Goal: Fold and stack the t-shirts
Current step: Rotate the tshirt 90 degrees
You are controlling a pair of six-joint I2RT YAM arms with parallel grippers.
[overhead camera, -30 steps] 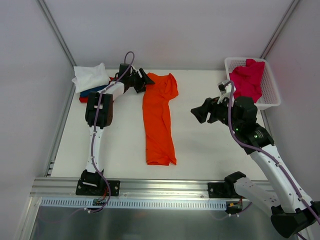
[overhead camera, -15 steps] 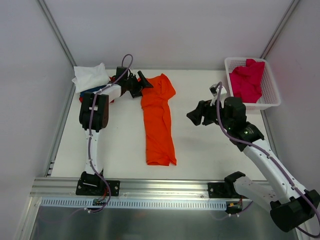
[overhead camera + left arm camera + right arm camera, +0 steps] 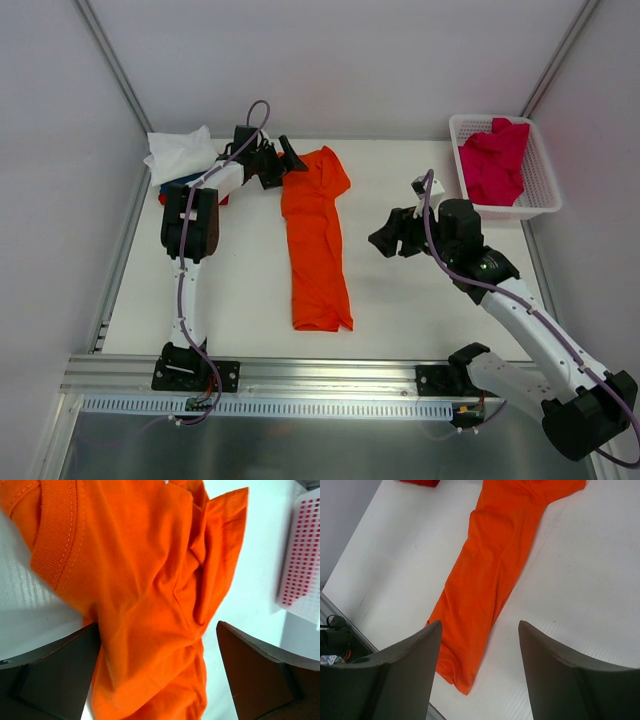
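Orange t-shirt [image 3: 316,240] lies mid-bench as a long narrow strip, already folded lengthwise. Its collar end is toward the far edge and its hem end near the near edge.

Left gripper [image 3: 285,168] is at the collar end, jaws spread wide with nothing clamped. Right gripper [image 3: 392,232] is only part open and empty, hovering right of the strip, apart from it.

Judged step: cross-fold of the strip.
- The left should close on all layers at the collar end, not just the top ply.
- The right should take the opposite far corner, so both corners lift level and land square on the hem.
- The bunched sleeve needs flattening first, or the fold will be lumpy.

Top view only:
- a stack at the far left corner: white t-shirt [image 3: 180,152] over dark blue t-shirt [image 3: 188,182] and red t-shirt [image 3: 167,198]
- a crimson-pink t-shirt [image 3: 492,158] in the basket [image 3: 540,195] at the far right corner

Left wrist only: collar ribbing [image 3: 52,545], and rucked sleeve folds between the fingers [image 3: 60,675], with cloth meeting one finger's edge.

Right wrist only: the strip's long right edge and hem corner lie flat
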